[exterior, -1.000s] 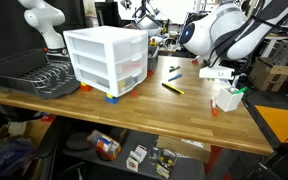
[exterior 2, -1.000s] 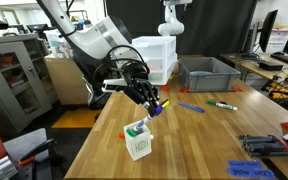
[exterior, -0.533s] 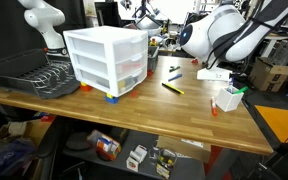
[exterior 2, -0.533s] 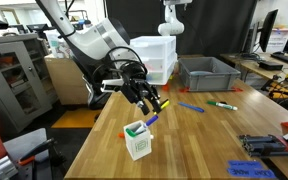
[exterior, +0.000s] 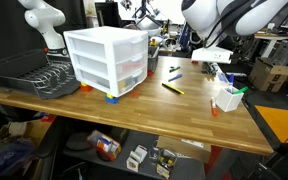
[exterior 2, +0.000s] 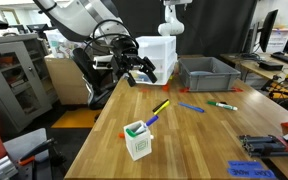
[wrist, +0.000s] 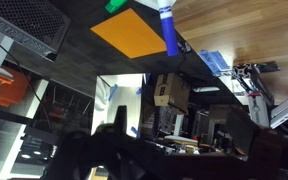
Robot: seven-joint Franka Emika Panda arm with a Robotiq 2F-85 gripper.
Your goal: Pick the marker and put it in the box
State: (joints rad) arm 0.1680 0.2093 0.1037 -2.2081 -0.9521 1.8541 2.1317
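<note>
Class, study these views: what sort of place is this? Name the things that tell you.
Most likely a robotics lab or workshop: a second robot arm stands behind the wooden workbench, and cluttered equipment shelves stand nearby.

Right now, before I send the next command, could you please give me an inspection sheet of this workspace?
Surface: wooden table, no spill seen.
Job's things: box upright near the table edge; marker sticks out tilted at its rim, blue end showing; cannot tell if it sits fully inside.
Clutter: drawer unit, dish rack, grey bin, yellow pen, blue pen, green marker.
Grippers: gripper high above the table, apart from the box; jaws look apart, nothing between them.
Cables: nothing seen on the table.
Surroundings: second arm behind the table; lower shelf with small items.
</note>
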